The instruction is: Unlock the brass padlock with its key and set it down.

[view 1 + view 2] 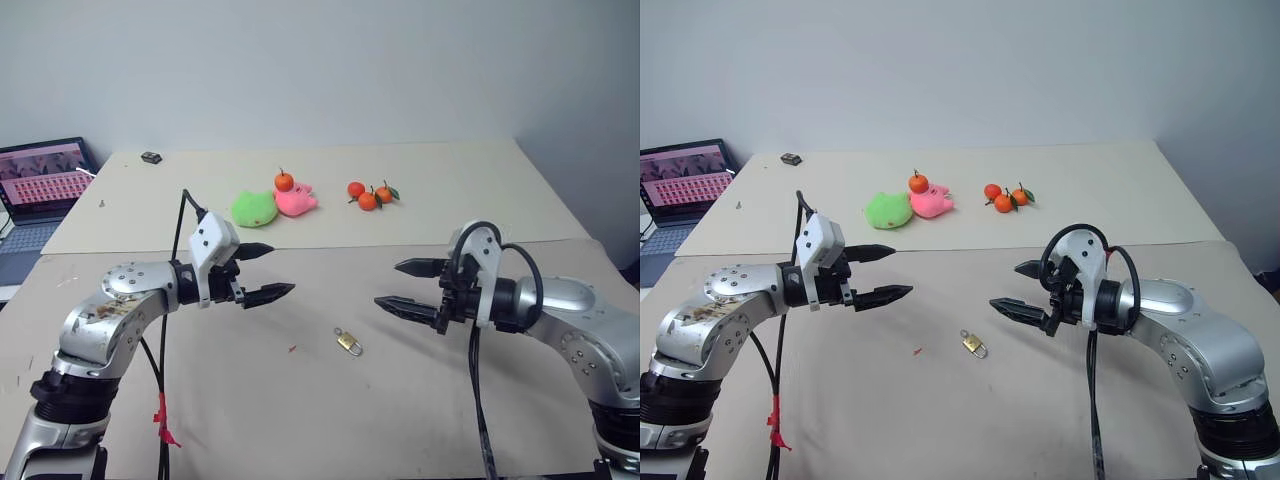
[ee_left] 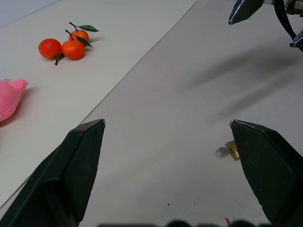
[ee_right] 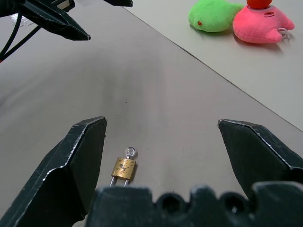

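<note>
Brass padlock [image 1: 349, 342] lies flat on the grey table mat [image 1: 300, 420], nearer the robot than either gripper, between the two and a bit toward the right side. Nothing touches it. In the right wrist view the lock body sits just ahead of the fingers, shackle end toward the camera, key [image 3: 130, 152] sticking out the far end, so its long axis runs roughly along that gripper's reach. Left gripper [image 1: 268, 272] hangs above the mat, fingers spread wide, empty, pointing inward. Right gripper [image 1: 410, 287] mirrors it, fingers also spread, empty, tips aimed at the left one. Right looks the nearer arm to the lock; both must come down and toward the robot to reach it. Further back: green plush [image 1: 254, 208], pink plush [image 1: 296, 201], mandarins [image 1: 370, 194], well apart from the lock.
</note>
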Motion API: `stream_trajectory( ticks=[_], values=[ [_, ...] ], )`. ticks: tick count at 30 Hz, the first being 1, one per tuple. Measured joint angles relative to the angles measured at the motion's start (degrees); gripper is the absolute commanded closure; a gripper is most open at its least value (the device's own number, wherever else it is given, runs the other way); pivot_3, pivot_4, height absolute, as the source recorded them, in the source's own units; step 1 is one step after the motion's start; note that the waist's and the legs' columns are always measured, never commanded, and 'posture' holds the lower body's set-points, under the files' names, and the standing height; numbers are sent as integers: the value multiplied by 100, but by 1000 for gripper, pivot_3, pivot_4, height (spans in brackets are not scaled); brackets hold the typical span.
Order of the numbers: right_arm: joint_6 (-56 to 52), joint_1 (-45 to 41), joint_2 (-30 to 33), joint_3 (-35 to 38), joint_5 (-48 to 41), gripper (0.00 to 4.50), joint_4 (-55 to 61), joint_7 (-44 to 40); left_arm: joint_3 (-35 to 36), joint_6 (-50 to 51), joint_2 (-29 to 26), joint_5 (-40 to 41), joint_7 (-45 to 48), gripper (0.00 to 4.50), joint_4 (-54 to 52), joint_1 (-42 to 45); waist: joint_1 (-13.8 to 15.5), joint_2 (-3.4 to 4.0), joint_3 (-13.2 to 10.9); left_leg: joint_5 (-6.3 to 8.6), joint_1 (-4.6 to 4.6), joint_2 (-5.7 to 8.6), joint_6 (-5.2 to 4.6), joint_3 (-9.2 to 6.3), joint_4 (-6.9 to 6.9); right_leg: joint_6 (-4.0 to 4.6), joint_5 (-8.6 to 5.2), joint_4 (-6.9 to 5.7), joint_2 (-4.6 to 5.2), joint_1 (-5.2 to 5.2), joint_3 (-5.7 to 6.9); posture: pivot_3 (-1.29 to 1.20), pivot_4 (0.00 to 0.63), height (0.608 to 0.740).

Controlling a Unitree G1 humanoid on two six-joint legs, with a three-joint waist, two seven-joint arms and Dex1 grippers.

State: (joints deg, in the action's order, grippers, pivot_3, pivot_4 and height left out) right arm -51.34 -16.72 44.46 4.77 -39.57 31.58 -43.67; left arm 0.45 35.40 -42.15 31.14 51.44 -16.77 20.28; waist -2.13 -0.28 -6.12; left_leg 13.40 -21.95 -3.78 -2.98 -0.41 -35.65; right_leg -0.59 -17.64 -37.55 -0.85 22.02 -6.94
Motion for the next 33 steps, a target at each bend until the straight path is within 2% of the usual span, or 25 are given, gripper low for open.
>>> stream_trajectory(
  ticks=[2, 5, 13, 18, 25, 33],
  values=[
    [0, 0, 0, 0, 0, 65, -1, -1, -2, 0, 6, -3, -2, 0, 0, 0, 1, 0, 0, 0, 0, 1, 0, 0, -1, 0, 0, 0, 1, -1, 0, 0, 150, 660],
    [-23, 148, 30, 78, -6, 65, 57, 110, -83, -74, 422, 9, 77, 0, 327, 336, 85, 9, 6, 0, 2, 1, 0, 0, -9, -1, 1, 0, 2, 0, 7, 0, 150, 660],
    [-55, 280, -56, 308, 12, 65, 177, 615, -109, -404, 435, 43, 790, 0, 907, 663, 109, 8, 5, -1, -6, 2, 1, 6, -29, 1, 2, -12, 2, 13, 0, 0, 150, 660],
    [-184, 579, -396, 189, -23, 65, 712, 1126, -526, -1138, 388, -255, 1656, 0, 1169, 733, 133, -19, -15, -3, -25, 7, 8, 5, -56, 4, 3, -20, 11, 30, 2, 0, 150, 660],
    [-228, 936, -824, -489, 357, 65, 952, 1882, -868, -1987, 388, -727, 2447, 0, 1895, 1138, 136, -34, -23, -3, -25, 30, 7, 5, -67, -2, 5, -21, 31, 24, 0, 0, 150, 660],
    [42, 1772, -1484, -1631, 1597, 65, 819, 2838, -1166, -2535, 462, -1095, 3198, 0, 2769, 1832, 134, -42, -22, -2, -30, 31, 5, -1, -69, -3, 3, -35, 28, 31, 4, 0, 150, 660]
  ],
)
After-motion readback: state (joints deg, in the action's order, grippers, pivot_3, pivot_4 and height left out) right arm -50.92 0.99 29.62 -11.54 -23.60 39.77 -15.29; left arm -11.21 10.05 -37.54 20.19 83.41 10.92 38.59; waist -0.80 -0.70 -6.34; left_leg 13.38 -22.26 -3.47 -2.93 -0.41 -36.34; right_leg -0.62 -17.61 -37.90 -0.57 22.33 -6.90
